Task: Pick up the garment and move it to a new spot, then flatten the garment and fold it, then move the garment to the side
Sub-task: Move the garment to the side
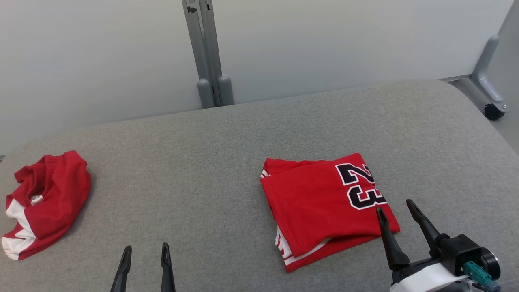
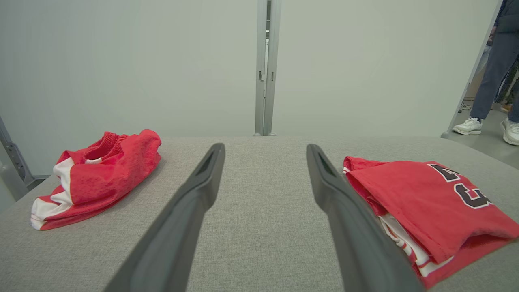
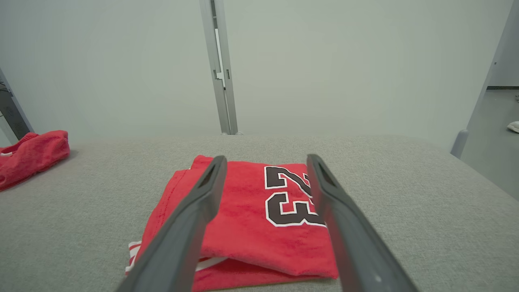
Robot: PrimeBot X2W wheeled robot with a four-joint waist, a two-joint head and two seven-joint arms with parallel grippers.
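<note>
Head view: folded garment (image 1: 324,202) lies just ahead of right gripper (image 1: 394,205); jaws open, empty.

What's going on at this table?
A two-armed robot is working clothes on a grey table. A folded red jersey numbered 23 lies right of centre. The right gripper is poised at its near right corner, jaws open, holding nothing. The left gripper is over bare table, jaws open too. A crumpled red-and-white garment sits far left.
</note>
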